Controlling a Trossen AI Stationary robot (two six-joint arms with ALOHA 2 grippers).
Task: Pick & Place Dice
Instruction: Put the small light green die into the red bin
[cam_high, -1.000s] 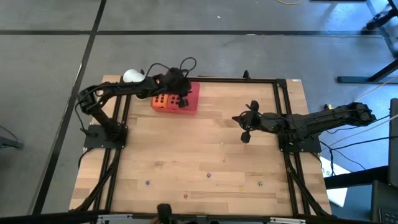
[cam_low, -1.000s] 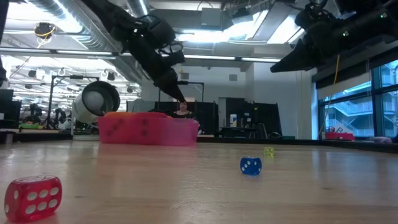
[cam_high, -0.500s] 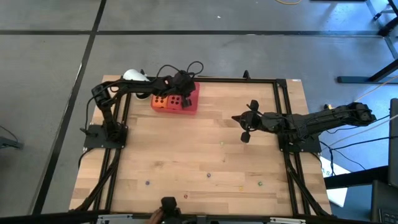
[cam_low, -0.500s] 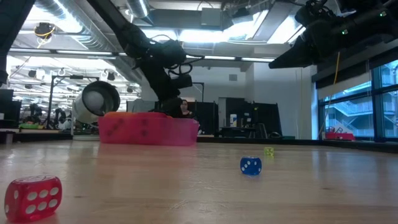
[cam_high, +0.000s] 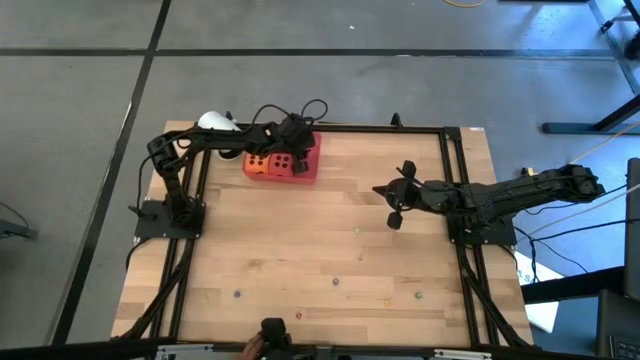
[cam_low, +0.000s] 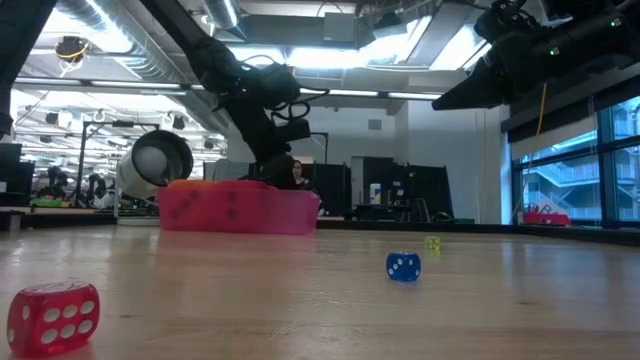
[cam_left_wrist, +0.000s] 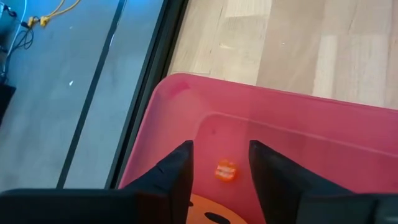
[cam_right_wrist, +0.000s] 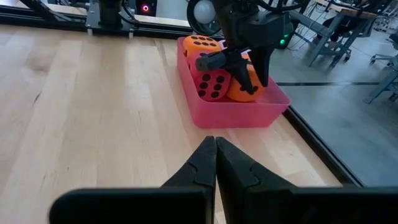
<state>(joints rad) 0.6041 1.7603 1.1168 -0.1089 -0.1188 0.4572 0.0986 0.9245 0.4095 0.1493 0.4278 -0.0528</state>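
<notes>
Pale wooden planks make up my table, framed by black rails, with grey floor all round it. Nearest the low camera sits a small clear red die, then a little blue die and a tiny yellow one farther back; these are scattered beads of things, well apart from my work.

My right gripper hangs over the right half of the table, near the middle, its fingers pressed together with nothing between them.

Farther off, at the table's far left corner, stands the pink tray. The big dice lie inside it. They look soft, with dark pips. From my right wrist I see a red die against the tray's near wall, showing a six-pip face toward the table, an orange die behind it, and another orange die just beside the red one. Being cubes, they have no long axis; each sits roughly square to the tray walls.

My left gripper reaches down into the tray over that second orange die, fingers spread apart and gripping nothing, the orange top just under them. Beyond the tray sits a white rounded object.
</notes>
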